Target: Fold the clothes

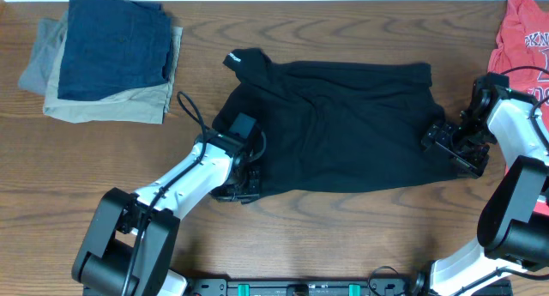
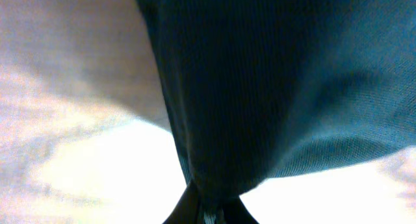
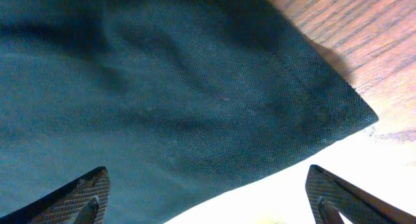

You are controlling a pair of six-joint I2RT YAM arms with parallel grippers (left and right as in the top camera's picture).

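Observation:
The black shirt [image 1: 334,124] lies partly folded in the middle of the table, with its collar and white label at the upper left. My left gripper [image 1: 249,180] is at the shirt's lower left corner and is shut on the fabric. In the left wrist view the dark cloth [image 2: 273,87] rises from the pinched jaws [image 2: 207,214]. My right gripper [image 1: 437,140] is at the shirt's right edge with its fingers open. In the right wrist view the shirt's corner [image 3: 195,100] lies in front of the spread fingertips [image 3: 208,198], unheld.
A stack of folded navy, tan and grey garments [image 1: 107,56] lies at the back left. A red t-shirt with lettering [image 1: 523,39] lies at the back right, beside the right arm. Bare wooden table [image 1: 343,236] runs along the front.

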